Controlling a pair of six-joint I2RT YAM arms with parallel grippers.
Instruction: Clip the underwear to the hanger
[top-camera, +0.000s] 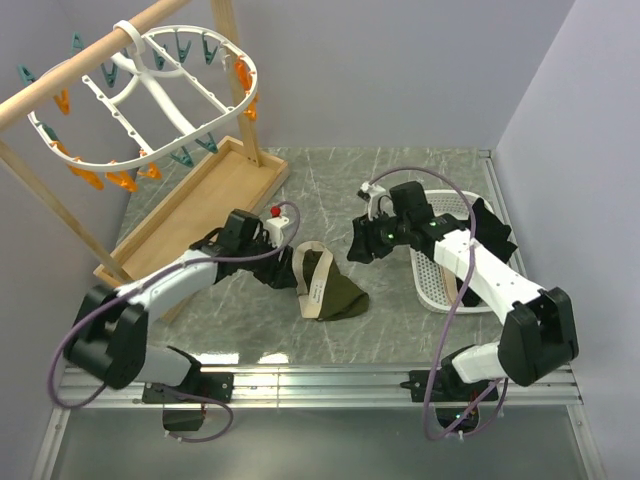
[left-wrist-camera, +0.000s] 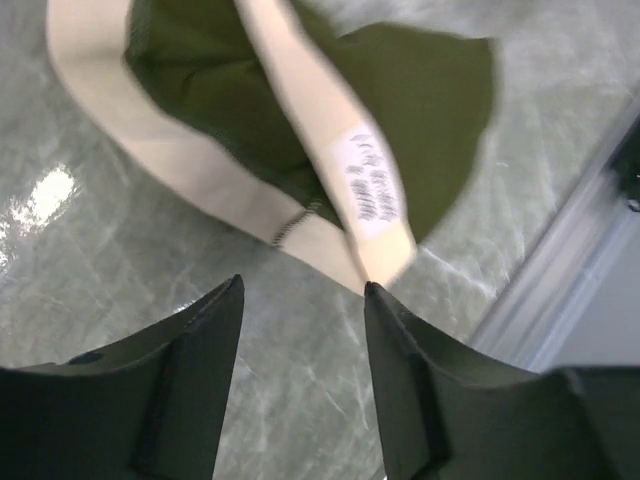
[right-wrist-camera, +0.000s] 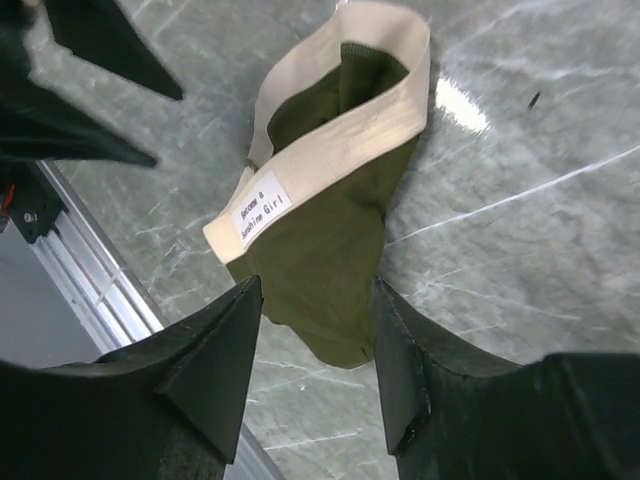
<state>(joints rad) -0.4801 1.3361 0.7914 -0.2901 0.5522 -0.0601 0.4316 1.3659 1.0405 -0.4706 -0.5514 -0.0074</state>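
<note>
Underwear (top-camera: 335, 295) on table (top-camera: 330, 180), basket (top-camera: 428, 282) nearby

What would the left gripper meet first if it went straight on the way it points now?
Probably the underwear: its beige waistband lies just ahead of the open fingers of the left gripper, though depth is unclear.

I see a light wooden stand with a long tray base (top-camera: 215, 195) and top pole at the back left of the grey marbled tabletop (top-camera: 320, 180), and on the right a white plastic mesh basket (top-camera: 432, 275) holding a black garment (top-camera: 492, 230).
</note>
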